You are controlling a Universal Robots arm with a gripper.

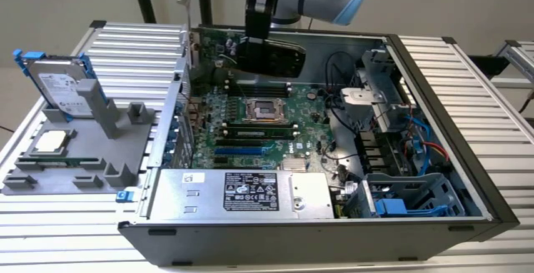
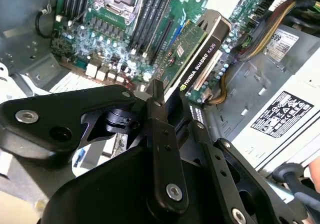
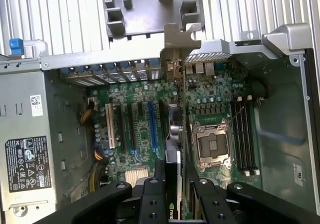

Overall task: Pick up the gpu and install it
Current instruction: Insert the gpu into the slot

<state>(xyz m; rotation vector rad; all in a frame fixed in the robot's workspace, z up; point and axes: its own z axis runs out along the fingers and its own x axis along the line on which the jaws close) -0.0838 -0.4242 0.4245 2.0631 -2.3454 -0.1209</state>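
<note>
GPU's already up in the air, pinched by its top edge over the open case

The black two-fingered gripper (image 2: 172,109) has its jaws closed down onto the gpu (image 2: 200,47), a flat green circuit card with a black cooler block on one face and a narrow silver bracket at one end, held edge-down above the big green motherboard (image 1: 250,129) inside the open grey metal computer case (image 1: 434,129). In the first wrist view the card (image 3: 172,149) hangs over the row of long expansion slots (image 3: 150,126), bracket end toward the case's rear wall. My guess is it's stiff and fairly light, but fragile: bare board and gold contacts scratch or crack easily. The cooler shroud looks slick, so gripping across the thick cooler edge near the middle seems like the safest spot.
</note>
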